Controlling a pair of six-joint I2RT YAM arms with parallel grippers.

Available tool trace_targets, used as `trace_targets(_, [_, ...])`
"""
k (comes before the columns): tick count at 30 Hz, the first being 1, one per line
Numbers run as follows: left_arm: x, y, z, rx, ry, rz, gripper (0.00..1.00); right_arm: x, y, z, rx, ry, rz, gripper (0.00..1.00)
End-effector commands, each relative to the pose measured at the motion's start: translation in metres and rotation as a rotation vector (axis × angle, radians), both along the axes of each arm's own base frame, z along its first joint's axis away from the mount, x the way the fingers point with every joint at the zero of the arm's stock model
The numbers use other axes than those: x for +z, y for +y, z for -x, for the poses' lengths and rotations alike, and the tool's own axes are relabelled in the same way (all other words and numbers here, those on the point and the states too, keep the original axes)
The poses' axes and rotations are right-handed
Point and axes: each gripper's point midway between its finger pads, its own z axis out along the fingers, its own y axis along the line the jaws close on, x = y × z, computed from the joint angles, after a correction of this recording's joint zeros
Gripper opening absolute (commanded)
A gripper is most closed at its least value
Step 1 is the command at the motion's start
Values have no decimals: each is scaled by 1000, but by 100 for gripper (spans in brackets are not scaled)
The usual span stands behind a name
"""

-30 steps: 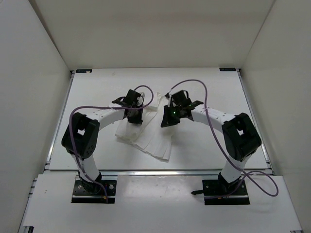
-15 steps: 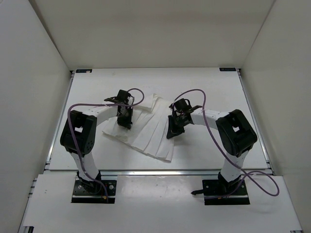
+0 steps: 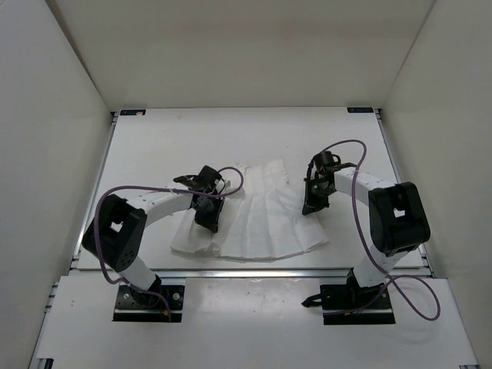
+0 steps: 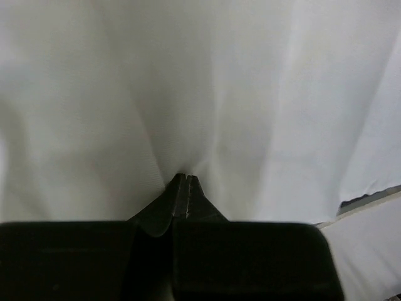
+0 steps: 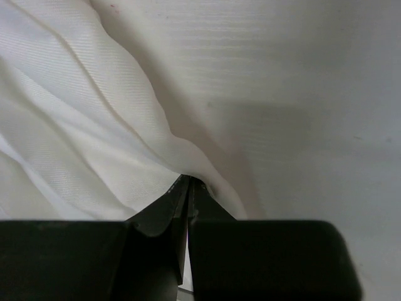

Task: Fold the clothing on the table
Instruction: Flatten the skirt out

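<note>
- Pinching on both sides: the left gripper (image 3: 210, 225) has its jaws pressed together on the clothing (image 3: 265, 223), and the right gripper (image 3: 309, 207) is likewise clamped on a fabric edge.
- Room: plain pale walls (image 3: 54, 115) box in the left, far and right sides.
- Surface: the table (image 3: 169, 142) is flat and white, with a metal rail (image 3: 254, 272) along its near edge and small black corner brackets (image 3: 132, 112) at the far corners.
- Garment: the clothing is white, finely pleated and flared. It lies on the near half of the table between the two arms, with the wide hem close to the near rail and the narrow end pointing away.
- The left gripper bites the garment's left part, inside its outline. In the left wrist view, creases fan out from the closed tips.
- The right gripper sits at the garment's right edge. In the right wrist view, fabric bunches to the left of the tips, with bare table to the right.
- Purple cables (image 3: 231, 178) loop over each wrist.
</note>
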Motion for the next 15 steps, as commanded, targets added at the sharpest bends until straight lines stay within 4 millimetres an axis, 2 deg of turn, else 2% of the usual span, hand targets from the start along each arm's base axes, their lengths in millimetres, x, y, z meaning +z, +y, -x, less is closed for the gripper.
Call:
trace_targets(1, [23, 9, -11, 56, -52, 51, 0, 19, -8, -7, 45, -52, 66, 0])
trace_targets(3, [29, 20, -27, 99, -51, 89, 1, 30, 5, -12, 70, -81, 48, 0])
trace_targets(5, [49, 20, -51, 114, -110, 135, 4, 53, 14, -24, 68, -140, 5, 0])
trace_targets(7, [63, 11, -69, 76, -169, 197, 9, 84, 28, -43, 70, -230, -54, 0])
trace_targets(10, [73, -17, -79, 16, -173, 280, 7, 113, 40, -69, 64, -339, -85, 0])
trace_targets(12, [82, -36, -84, -15, -187, 313, 5, 114, 45, -81, 74, -361, -72, 0])
trace_targets(15, [82, -63, -89, -36, -232, 328, 7, 95, 58, -93, 80, -302, -109, 0])
